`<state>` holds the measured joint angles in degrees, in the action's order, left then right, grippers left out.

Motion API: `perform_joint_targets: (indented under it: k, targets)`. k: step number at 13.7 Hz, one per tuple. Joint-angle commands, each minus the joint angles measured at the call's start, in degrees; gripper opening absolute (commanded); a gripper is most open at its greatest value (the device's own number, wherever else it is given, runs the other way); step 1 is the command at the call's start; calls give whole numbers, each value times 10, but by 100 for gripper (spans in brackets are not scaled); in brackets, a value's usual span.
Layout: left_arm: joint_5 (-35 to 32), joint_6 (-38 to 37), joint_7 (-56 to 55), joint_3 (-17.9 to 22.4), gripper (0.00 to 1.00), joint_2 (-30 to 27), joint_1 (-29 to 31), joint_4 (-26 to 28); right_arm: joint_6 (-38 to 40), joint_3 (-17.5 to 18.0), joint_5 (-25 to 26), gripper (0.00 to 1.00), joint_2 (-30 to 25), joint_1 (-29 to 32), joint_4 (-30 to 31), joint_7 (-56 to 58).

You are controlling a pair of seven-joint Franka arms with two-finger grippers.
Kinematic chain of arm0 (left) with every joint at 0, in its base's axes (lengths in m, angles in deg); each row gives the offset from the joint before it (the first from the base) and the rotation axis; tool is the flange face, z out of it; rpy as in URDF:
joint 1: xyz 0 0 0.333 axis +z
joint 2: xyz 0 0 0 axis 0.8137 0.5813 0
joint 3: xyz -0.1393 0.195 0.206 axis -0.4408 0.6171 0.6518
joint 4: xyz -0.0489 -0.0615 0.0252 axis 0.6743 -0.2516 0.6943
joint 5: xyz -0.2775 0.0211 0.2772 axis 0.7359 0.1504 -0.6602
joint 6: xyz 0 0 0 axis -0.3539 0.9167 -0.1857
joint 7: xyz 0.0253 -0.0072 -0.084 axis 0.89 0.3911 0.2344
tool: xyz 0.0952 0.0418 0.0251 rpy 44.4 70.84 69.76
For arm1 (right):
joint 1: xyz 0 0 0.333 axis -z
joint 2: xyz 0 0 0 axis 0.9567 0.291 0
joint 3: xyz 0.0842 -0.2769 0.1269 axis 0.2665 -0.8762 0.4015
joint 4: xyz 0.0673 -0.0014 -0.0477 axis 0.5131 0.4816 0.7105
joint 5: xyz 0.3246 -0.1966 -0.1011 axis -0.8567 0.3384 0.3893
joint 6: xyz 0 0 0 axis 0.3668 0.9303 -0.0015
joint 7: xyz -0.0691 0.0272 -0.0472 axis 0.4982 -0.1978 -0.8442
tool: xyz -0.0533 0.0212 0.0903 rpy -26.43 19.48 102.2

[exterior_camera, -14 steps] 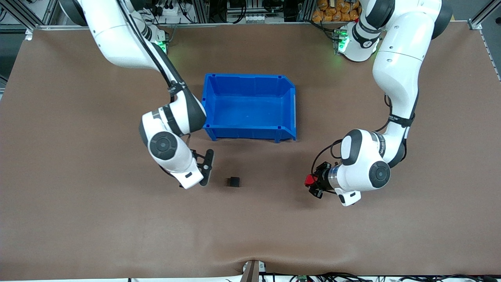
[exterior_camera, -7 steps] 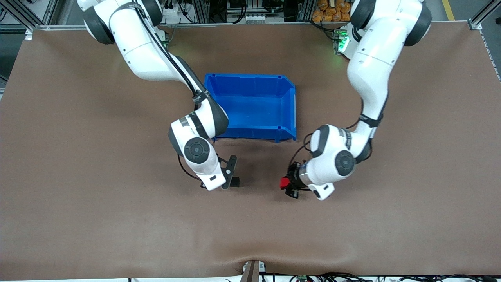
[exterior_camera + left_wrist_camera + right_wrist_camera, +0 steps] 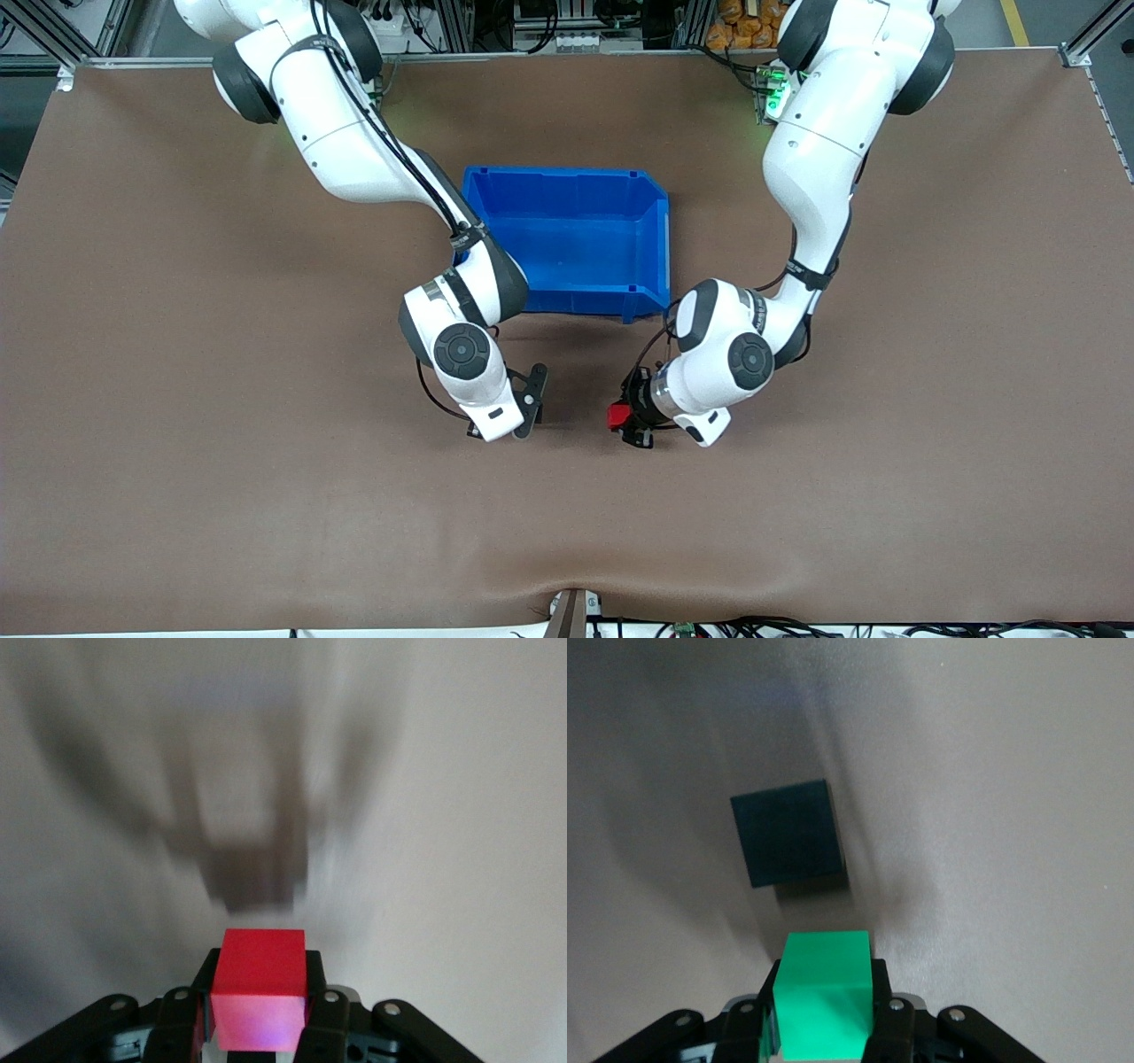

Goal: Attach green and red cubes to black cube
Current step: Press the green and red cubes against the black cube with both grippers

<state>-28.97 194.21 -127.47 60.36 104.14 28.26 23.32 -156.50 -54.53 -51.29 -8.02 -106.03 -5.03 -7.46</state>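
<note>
The black cube (image 3: pixel 788 833) lies on the brown table, seen in the right wrist view just ahead of the green cube (image 3: pixel 824 992), with a small gap between them. My right gripper (image 3: pixel 826 988) is shut on the green cube. In the front view that gripper (image 3: pixel 534 403) hangs low over the black cube and hides both cubes. My left gripper (image 3: pixel 622 418) is shut on the red cube (image 3: pixel 617 415), low over the table a short way from the right gripper, toward the left arm's end. The left wrist view shows the red cube (image 3: pixel 261 983) between the fingers.
A blue bin (image 3: pixel 567 301) stands on the table, farther from the front camera than both grippers, and nothing lies in it. The right arm's forearm passes over its corner. Brown table surface (image 3: pixel 266 496) spreads around the grippers.
Both arms have swung in toward the middle of the table. The right gripper has come over the black cube. The left gripper has carried the red cube closer to it.
</note>
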Motion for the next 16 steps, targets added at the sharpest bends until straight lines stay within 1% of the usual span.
perform_joint_targets:
  k: [1,6,7,8,9,10,14,16]
  targets:
    - [10,25,-29,-9,0,33,-19,-42,-5,-4,10,0,21,-9,-28,-10]
    - [10,66,-39,-10,0,59,-46,-45,-18,-4,9,0,27,-14,-29,-10]
    - [10,72,-41,-11,0,63,-53,-52,-18,-4,10,11,27,-15,-28,-10]
    - [10,76,-45,-10,0,68,-60,-54,-19,-4,10,37,27,-16,-28,-10]
    - [10,80,-45,-10,0,70,-60,-54,-19,-4,10,92,27,-17,-27,-10]
    - [11,85,-45,-10,0,73,-61,-54,-19,-3,10,100,27,-17,-26,-9]
    - [13,97,-45,-12,0,81,-61,-62,-16,-4,13,100,20,-16,-23,-6]
    - [14,97,-45,-12,0,81,-61,-63,-13,-3,21,100,5,-11,-20,-1]
